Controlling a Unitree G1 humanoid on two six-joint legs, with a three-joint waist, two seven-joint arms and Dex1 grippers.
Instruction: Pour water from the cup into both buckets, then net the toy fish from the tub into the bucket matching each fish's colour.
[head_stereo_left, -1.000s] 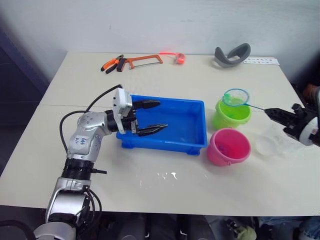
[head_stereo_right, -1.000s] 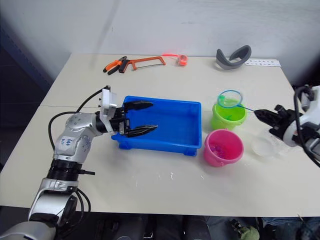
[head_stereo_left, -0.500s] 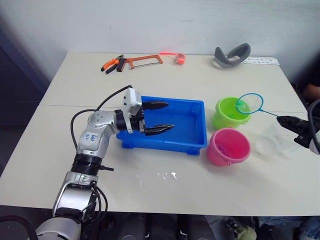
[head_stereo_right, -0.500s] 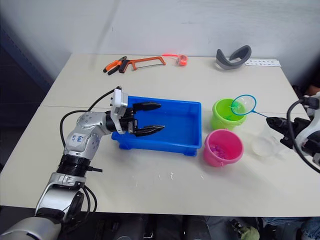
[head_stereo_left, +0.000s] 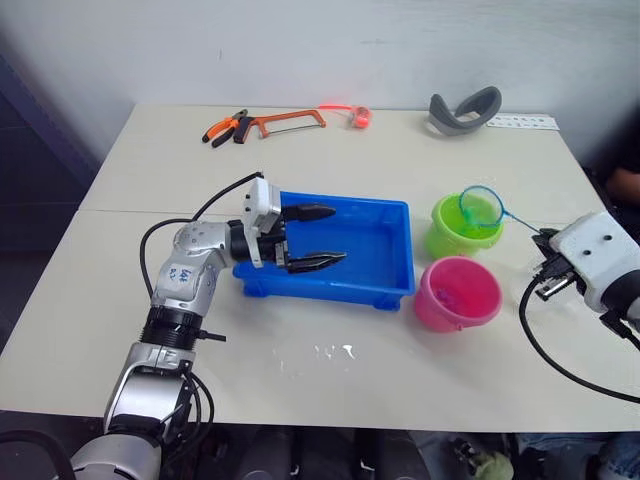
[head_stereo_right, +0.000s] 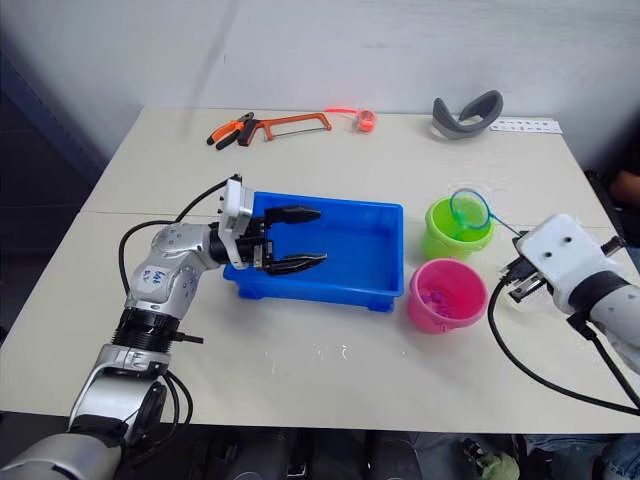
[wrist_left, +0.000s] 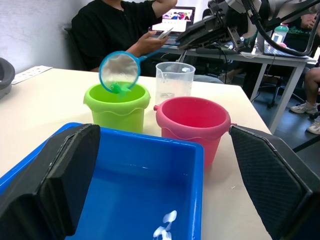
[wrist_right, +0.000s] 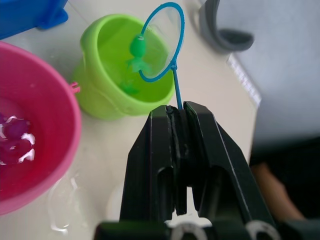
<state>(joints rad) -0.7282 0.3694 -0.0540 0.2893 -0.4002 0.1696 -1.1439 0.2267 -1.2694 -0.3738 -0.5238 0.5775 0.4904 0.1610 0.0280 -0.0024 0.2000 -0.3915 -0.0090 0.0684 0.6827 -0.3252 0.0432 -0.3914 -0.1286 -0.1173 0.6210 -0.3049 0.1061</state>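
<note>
My left gripper (head_stereo_left: 340, 233) hangs open over the left half of the blue tub (head_stereo_left: 400, 208), holding nothing. My right gripper (wrist_right: 176, 107) is shut on the thin handle of the net (head_stereo_left: 481, 207). The blue hoop is tilted over the lime green bucket (head_stereo_left: 455, 238), with a green toy fish (wrist_right: 137, 46) against its mesh. The pink bucket (head_stereo_left: 457, 293) stands just in front of the green one, with magenta fish (wrist_right: 15, 132) lying in its water. The clear cup (wrist_left: 174, 82) stands upright to the right of the pink bucket.
An orange hacksaw (head_stereo_left: 285, 122) and pliers (head_stereo_left: 222, 130) lie at the table's far edge, with a grey curved band (head_stereo_left: 465, 108) and a white strip (head_stereo_left: 520, 122) to their right. A person (wrist_left: 115, 25) sits beyond the table's right end.
The net swung out to the right of the green bucket, then came back tilted over it. My right wrist turned and moved inward. My left gripper shifted slightly right over the tub.
</note>
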